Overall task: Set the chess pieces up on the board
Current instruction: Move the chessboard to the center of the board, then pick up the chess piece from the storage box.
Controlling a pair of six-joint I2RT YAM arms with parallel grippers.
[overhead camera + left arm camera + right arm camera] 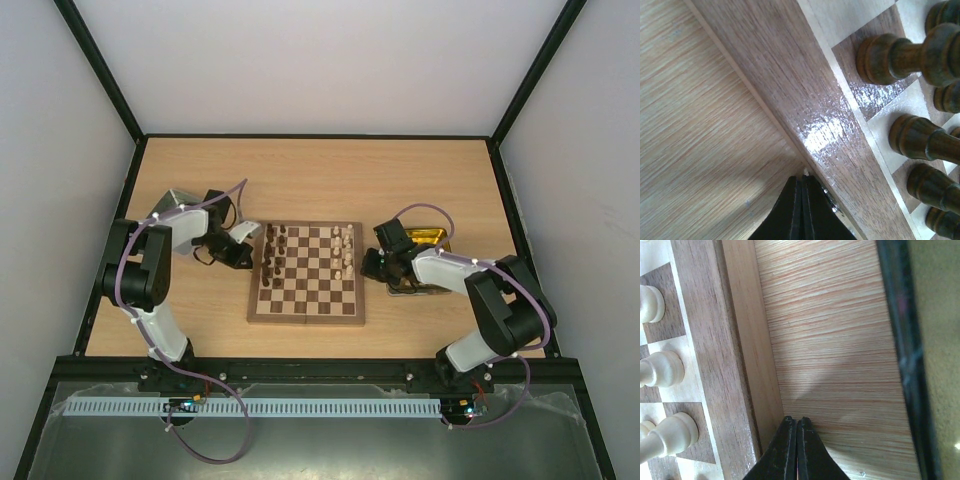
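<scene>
1. Sitting near the middle of the worktop (200, 330), the board (306, 300) lies flat, its sides square to the worktop's edges.
2. The dark chess pieces (273, 256) stand upright in the two files along the board's left edge. The cream chess pieces (345, 252) stand in the two files along its right edge. Both groups are mostly in the far half, and they are too small to tell apart by type.
3. The left gripper (802, 185) is closed with nothing between its fingers. Its tip is low over the worktop, right at the board's left border; whether it touches the wood cannot be told.
4. The right gripper (796, 424) is likewise closed and empty. Its tip is just beside the board's right border, between the board and the gold tray (940, 365).
5. The tray lies towards the worktop's right edge, partly hidden by the right arm in the overhead view.
</scene>
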